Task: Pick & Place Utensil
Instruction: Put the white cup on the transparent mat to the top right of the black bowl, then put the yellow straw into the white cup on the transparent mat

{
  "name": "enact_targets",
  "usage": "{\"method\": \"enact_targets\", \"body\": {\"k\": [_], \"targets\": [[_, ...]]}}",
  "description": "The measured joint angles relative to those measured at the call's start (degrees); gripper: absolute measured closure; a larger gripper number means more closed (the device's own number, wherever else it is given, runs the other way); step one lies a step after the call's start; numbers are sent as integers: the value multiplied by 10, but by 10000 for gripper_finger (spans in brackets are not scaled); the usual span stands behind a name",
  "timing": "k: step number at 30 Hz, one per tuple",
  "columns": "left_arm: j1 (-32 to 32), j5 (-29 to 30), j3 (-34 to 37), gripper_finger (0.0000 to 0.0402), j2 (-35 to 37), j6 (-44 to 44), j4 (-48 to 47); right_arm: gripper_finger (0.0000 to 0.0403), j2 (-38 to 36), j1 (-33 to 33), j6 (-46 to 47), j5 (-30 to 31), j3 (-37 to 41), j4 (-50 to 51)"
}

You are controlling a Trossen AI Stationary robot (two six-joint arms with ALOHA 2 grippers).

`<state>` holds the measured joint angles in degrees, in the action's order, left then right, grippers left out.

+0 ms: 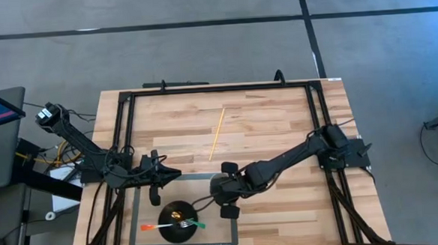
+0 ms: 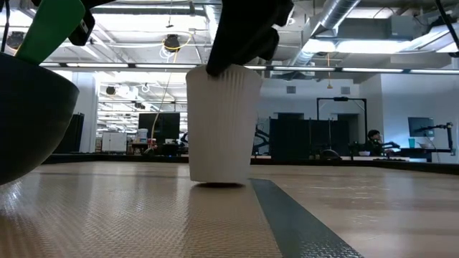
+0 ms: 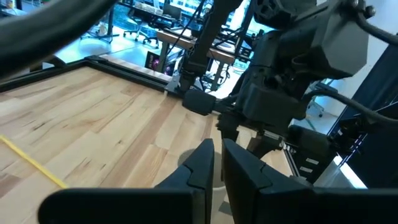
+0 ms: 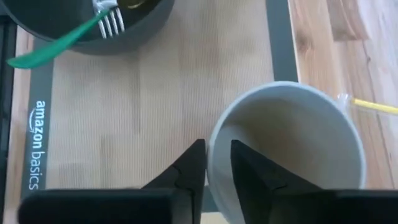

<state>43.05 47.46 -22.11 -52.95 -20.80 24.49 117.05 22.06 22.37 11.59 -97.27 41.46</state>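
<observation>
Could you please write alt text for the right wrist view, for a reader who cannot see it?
The right gripper's open fingers straddle the rim of a white cup standing on a tan mat. Beyond it, a green-handled fork rests in a dark bowl, and a yellow stick lies on the wooden table.

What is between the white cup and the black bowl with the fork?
Just bare mat: the right wrist view shows nothing lying between the white cup and the black bowl holding the green-handled fork.
</observation>
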Motion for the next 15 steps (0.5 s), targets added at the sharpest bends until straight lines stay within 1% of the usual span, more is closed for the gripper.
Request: {"method": "enact_targets", "body": {"k": [4,10,15], "targets": [[0,0,0,369,0,0,0,331,0,-6,0,-21,-15,1],[0,0,0,369,0,0,0,331,-1,-10,2,-44,-57,19],[0,0,0,369,0,0,0,331,-2,-11,2,-58,-108,78]]}}
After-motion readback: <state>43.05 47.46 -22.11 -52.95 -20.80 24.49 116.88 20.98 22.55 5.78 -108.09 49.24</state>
